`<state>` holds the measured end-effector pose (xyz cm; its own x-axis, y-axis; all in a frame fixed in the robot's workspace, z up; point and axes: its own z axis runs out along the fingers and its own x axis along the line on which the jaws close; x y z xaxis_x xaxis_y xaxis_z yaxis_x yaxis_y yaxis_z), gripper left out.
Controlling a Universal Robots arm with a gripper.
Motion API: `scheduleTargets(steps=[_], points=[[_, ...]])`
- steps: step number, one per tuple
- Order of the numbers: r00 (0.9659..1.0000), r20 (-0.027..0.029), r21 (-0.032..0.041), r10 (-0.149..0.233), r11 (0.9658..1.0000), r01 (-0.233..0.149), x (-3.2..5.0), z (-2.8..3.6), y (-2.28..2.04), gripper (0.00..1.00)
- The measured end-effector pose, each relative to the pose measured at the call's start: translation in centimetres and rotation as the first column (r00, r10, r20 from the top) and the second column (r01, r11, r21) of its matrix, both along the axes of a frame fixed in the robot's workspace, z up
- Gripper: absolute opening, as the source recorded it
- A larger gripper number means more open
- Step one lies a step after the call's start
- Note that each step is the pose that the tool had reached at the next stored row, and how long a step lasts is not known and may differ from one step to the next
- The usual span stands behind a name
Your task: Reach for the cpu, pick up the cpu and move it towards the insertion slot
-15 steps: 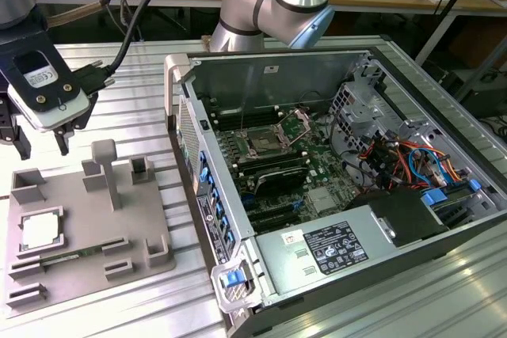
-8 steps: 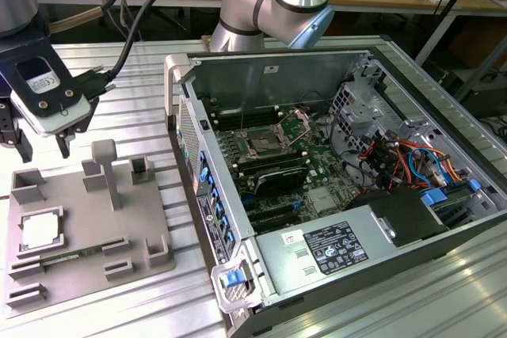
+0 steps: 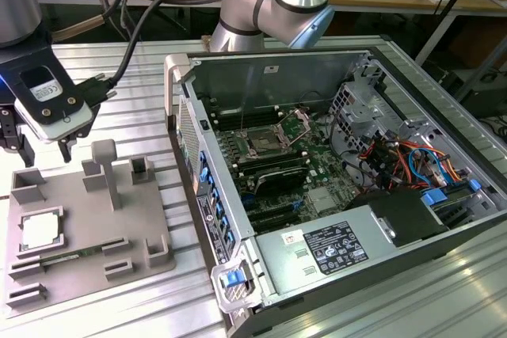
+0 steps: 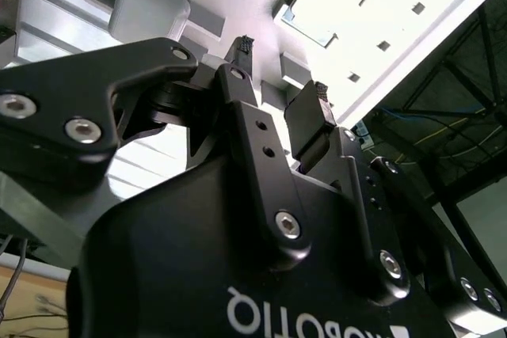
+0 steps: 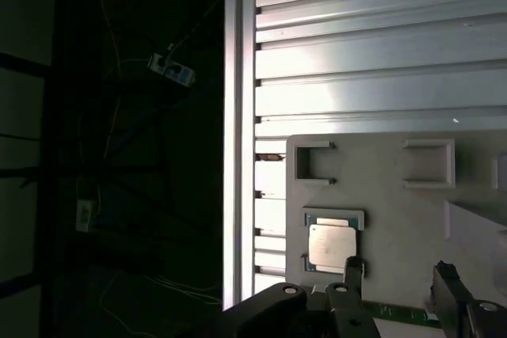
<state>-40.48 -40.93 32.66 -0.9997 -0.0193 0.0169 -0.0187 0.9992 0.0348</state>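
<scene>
Jaws are standing spread with nothing between them; the gripper (image 3: 40, 146) is hovering over the far-left part of the grey plastic fixture plate (image 3: 95, 231), clear of it. The cpu (image 3: 38, 231) is lying flat in a walled square recess on the plate's left side, nearer than the gripper and untouched. In the first wrist view the cpu (image 5: 333, 244) is sitting just beside one fingertip (image 5: 353, 265). The insertion slot (image 3: 261, 145) is sitting well apart, inside the open computer case (image 3: 412, 235) on the exterior view's right.

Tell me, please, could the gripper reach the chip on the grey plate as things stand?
Probably yes: the gripper hangs open above the grey plate, and the chip lies face up in its shallow recess with nothing over it.
</scene>
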Motion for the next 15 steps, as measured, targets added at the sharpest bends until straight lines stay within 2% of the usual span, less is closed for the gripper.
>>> scheduleTargets(steps=[7, 12, 15], points=[[0.9997, 0.0001, 0.0, 0.023, 0.9997, -0.023, -0.62, -0.32, 0.0, 0.45], [0.9994, 0.0001, 0.0, 0.034, 0.9994, -0.034, -1.79, -0.43, -0.01, 0.45], [0.9993, -0.0001, -0.0001, 0.037, 0.9993, -0.037, -2.2, -0.46, 0.0, 0.45]])
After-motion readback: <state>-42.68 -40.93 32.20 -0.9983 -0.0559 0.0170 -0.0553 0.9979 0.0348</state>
